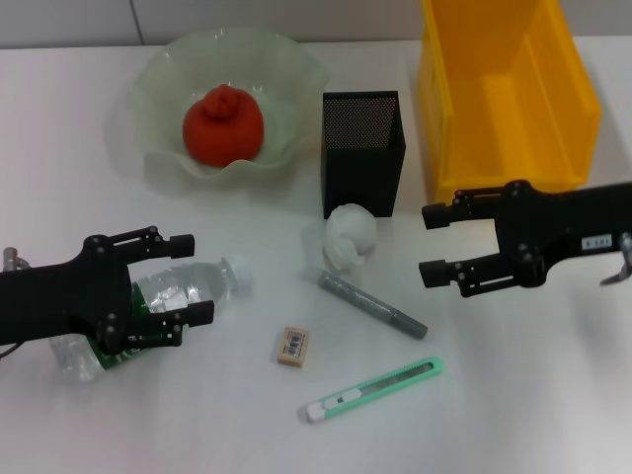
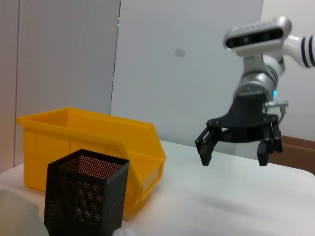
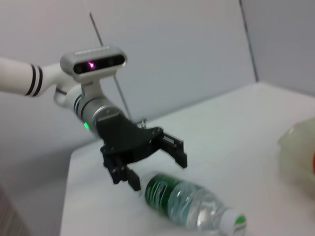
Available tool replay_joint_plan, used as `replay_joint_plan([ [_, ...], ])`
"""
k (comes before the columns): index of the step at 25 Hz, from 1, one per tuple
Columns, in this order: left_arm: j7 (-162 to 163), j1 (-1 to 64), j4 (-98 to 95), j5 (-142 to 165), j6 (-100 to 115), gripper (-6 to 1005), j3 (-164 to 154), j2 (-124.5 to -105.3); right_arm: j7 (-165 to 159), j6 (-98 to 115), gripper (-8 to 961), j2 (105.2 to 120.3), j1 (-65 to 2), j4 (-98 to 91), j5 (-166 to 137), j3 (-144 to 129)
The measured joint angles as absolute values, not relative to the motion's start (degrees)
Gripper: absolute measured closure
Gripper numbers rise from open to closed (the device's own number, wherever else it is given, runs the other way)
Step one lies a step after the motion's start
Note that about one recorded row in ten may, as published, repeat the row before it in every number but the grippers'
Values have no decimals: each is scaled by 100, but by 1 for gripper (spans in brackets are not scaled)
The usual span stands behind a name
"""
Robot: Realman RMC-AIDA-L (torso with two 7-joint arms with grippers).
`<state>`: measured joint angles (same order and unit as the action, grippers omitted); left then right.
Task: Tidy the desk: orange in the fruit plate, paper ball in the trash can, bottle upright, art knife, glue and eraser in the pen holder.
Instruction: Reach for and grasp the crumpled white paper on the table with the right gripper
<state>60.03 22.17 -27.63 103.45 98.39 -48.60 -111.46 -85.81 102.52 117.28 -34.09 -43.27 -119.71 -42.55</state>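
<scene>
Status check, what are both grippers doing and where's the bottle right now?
Left gripper open, hovering above the bottle, which lies on its side. Right gripper open, hovering by the yellow bin. Nothing blocking the bottle.

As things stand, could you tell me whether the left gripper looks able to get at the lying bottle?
Probably yes: the left gripper is open with its fingers above the bottle lying on its side, and nothing else sits between them.

A white desk [image 1: 553,395] stands against pale grey wall panels [image 2: 187,59].
</scene>
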Motion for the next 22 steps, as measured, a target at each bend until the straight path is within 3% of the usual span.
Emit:
replay_joint_plan([
  [5, 5878, 2185, -2749, 10349, 9849, 182, -4861, -11174, -9840, 10401, 153, 11610, -3703, -5148, -12223, -4938],
  [11, 5871, 2158, -2749, 10353, 9848, 183, -4851, -11180, -10439, 10547, 153, 11609, -4215, -5401, -12822, -5299],
  [22, 5870, 2128, -2751, 10342, 9774, 184, -4789, -11184, -10848, 10032, 152, 11877, -4717, -5497, -13390, -5668],
])
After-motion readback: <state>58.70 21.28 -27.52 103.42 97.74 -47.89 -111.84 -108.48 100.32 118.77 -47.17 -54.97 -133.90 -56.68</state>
